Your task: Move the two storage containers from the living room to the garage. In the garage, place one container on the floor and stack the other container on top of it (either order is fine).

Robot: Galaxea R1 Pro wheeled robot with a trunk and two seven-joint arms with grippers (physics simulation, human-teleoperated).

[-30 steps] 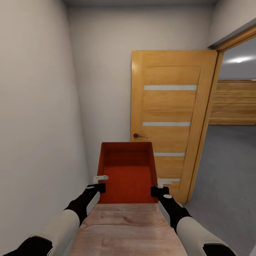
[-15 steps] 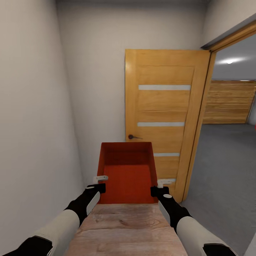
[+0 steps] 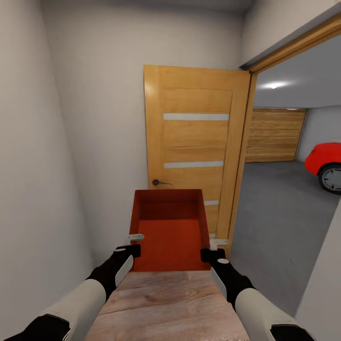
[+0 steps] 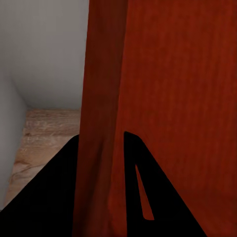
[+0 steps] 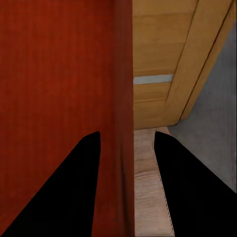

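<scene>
Fingers of your left gripper [image 3: 135,241] clamp the left wall of the storage container [image 3: 170,232], and your right gripper [image 3: 215,247] pinches its right wall, holding it up in front of you. Beyond it stands an open wooden door [image 3: 194,147], with the garage's grey floor [image 3: 279,213] and a red car [image 3: 324,163] at right.

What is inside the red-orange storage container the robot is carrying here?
The storage container looks empty: its ribbed bottom and far inner wall show bare. The strip of floor just behind its near wall is hidden. The left gripper and right gripper clamp its side walls.
</scene>
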